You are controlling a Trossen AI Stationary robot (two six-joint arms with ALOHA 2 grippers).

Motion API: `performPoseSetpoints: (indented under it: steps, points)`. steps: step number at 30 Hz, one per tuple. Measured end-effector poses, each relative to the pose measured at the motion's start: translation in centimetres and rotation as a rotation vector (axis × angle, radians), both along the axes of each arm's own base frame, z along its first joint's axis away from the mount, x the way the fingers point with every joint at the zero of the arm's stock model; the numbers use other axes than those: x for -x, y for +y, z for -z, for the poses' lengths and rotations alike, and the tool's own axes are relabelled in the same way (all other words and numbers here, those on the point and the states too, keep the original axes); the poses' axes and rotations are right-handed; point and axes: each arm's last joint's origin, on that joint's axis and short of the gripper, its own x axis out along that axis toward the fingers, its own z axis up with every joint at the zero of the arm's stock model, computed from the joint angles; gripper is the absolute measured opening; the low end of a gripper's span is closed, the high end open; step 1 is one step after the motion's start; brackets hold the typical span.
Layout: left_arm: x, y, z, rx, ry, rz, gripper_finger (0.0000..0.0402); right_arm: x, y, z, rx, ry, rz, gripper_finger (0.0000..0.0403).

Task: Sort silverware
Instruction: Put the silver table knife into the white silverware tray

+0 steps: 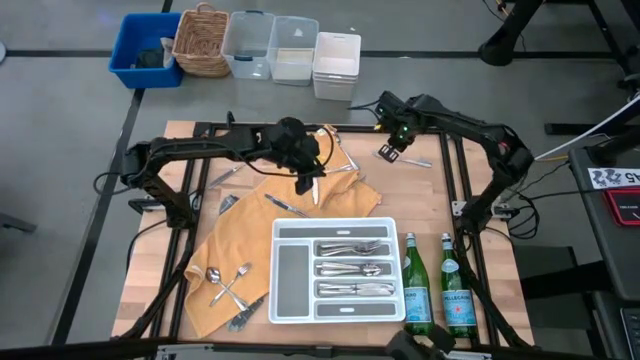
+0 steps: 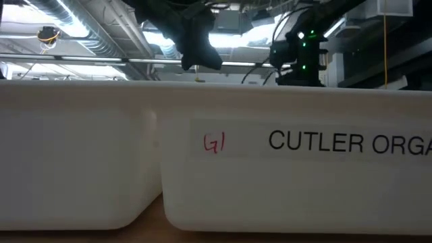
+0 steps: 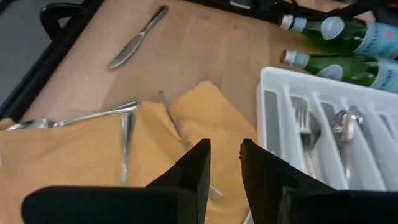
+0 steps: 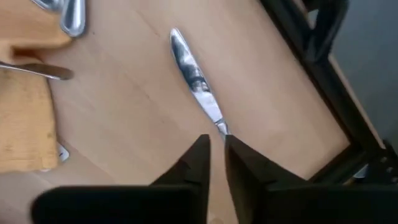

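The silverware lies scattered: several pieces already rest in the middle compartments of the white tray (image 1: 283,300) at the bench's (image 1: 500,290) six o'clock, forks and spoons (image 1: 228,283) sit crossed on the orange cloth (image 1: 235,235) toward seven o'clock, a few pieces (image 1: 285,206) lie on the cloth near the centre, and one table knife (image 4: 196,81) lies alone on bare wood at about one o'clock. Over that knife the right pincer (image 4: 216,152) points down, its two dark fingers only a narrow gap apart; whether they touch it cannot be told. The right arm bends in from three o'clock, elbow out, wrist folded toward twelve. The left arm stretches from nine o'clock across the bench's far half, its wrist turned downward over the cloth near the centre. The left pincer (image 3: 225,163) hangs above the cloth with its fingers partly apart and nothing visible between them; a slim piece (image 3: 171,118) lies on the cloth ahead of it. Two green bottles (image 1: 437,285) stand just beside the tray at four o'clock.
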Motion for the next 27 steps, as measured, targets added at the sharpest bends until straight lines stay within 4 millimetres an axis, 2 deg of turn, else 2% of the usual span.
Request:
performPoseSetpoints:
  steps: [6,14,21,27]
  points:
    - [0.4,1.3,0.0,-0.031,-0.002,-0.017,0.0074,-0.9,-1.1,3.0,-0.051,0.096,-0.067,0.0116]
    - [0.6,2.0,-0.1,-0.008,-0.009,-0.059,0.0074,-0.5,-3.0,6.8,-0.160,0.216,-0.195,0.0124]
    - [0.6,2.0,-0.1,-0.011,-0.011,-0.057,0.0074,1.1,-4.7,7.5,-0.191,0.227,-0.146,0.0124]
    - [0.6,2.0,-0.1,-0.010,-0.014,-0.059,0.0074,1.7,-5.2,7.6,-0.215,0.196,-0.121,0.0124]
